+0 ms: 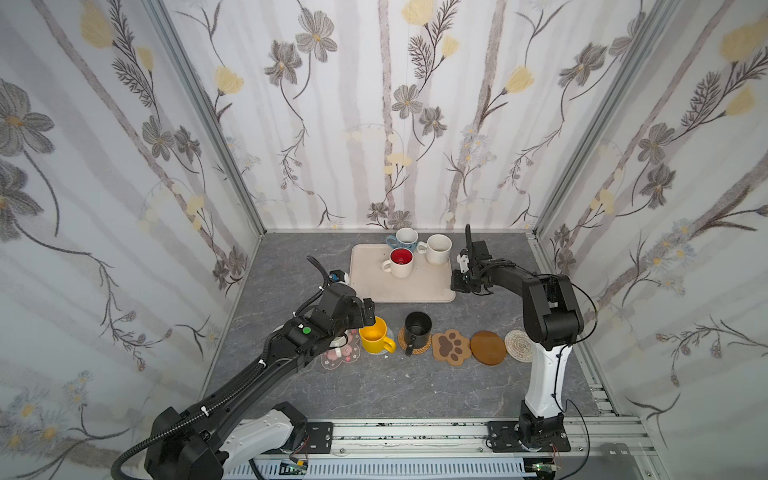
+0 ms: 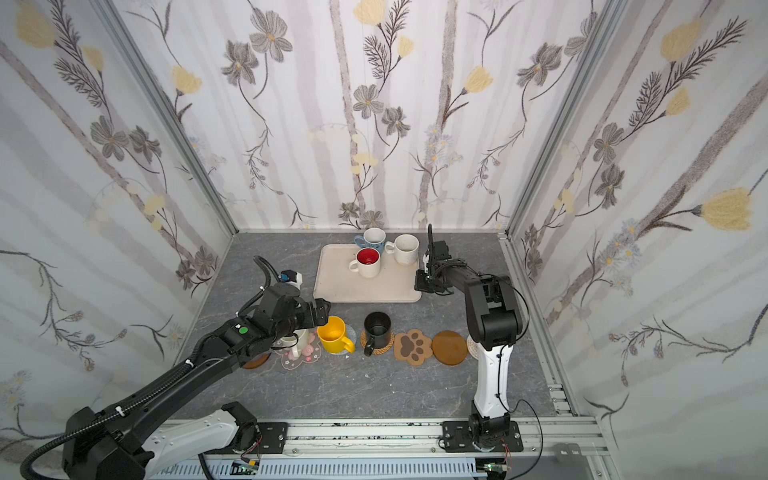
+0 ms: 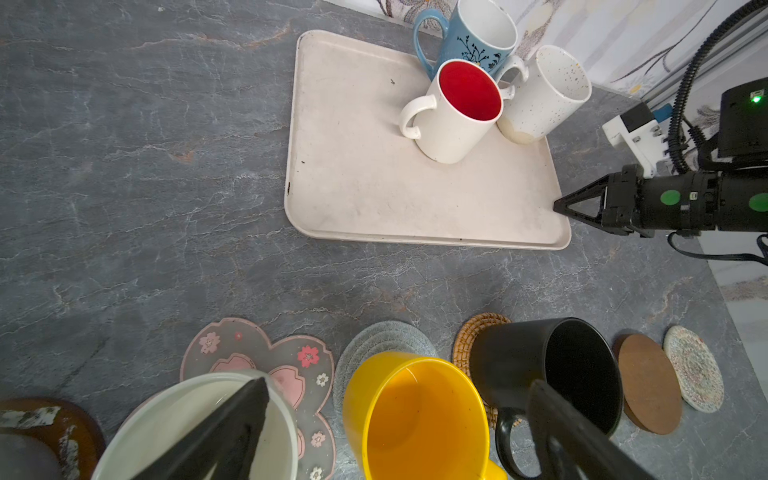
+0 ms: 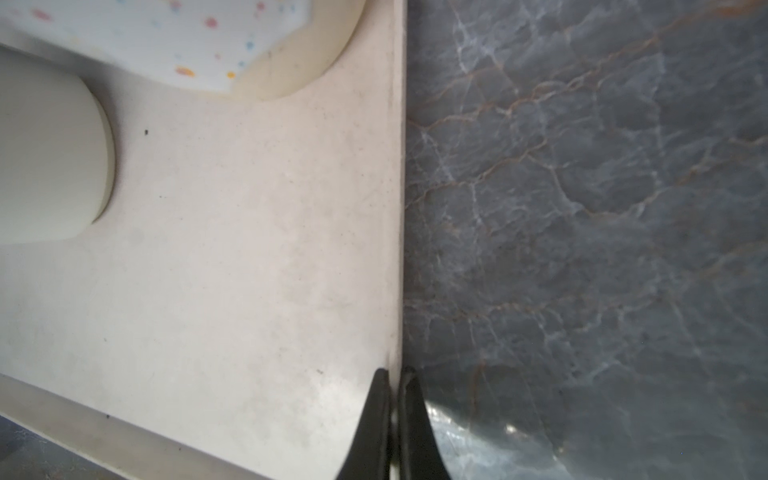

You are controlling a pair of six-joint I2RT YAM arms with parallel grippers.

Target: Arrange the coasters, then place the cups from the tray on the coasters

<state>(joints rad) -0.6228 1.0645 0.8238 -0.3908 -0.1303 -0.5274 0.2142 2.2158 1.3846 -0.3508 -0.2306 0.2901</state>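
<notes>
Top views both give us the grey marbled bench (image 1: pixel 374 386), with a row of coasters running from 9 to 3 o'clock across its near half. At the 9 o'clock end a brown wooden disc (image 2: pixel 255 362) shows from under the left arm. Next sits a pink blossom-shaped mat (image 3: pixel 307 361) carrying a plain white mug (image 3: pixel 174 415). After it we see a grey-blue crochet round (image 3: pixel 386 338) under a yellow mug (image 1: pixel 374 336) whose handle points to about 4 o'clock. A tan rattan round (image 3: pixel 478 323) follows, under a black mug (image 1: pixel 418 325) with its handle toward 7 o'clock. Three mats lie bare and close side by side toward 3 o'clock: a brown paw-shaped mat (image 1: pixel 451 346), a second brown wooden disc (image 1: pixel 488 347) and a white woven round (image 1: pixel 517 345), partly hidden by the right arm.

The left fingers (image 3: pixel 232 428) are spread wide above the white and yellow mugs, and the yellow one shows between them in the left wrist view.

Farther off, at 12 o'clock of the row, lies the cream rectangular tray (image 1: pixel 399 286) with rounded corners. Its far half holds a white mug with a red inside (image 1: pixel 401 262), a blue-and-white patterned mug (image 1: pixel 405 237) behind it at the far edge, and a speckled cream mug (image 1: pixel 438 248) at its 2 o'clock. All three handles point to 9 o'clock. At the tray's 3 o'clock rim the right fingers (image 4: pixel 374 419) are pressed together, pinching that rim.
</notes>
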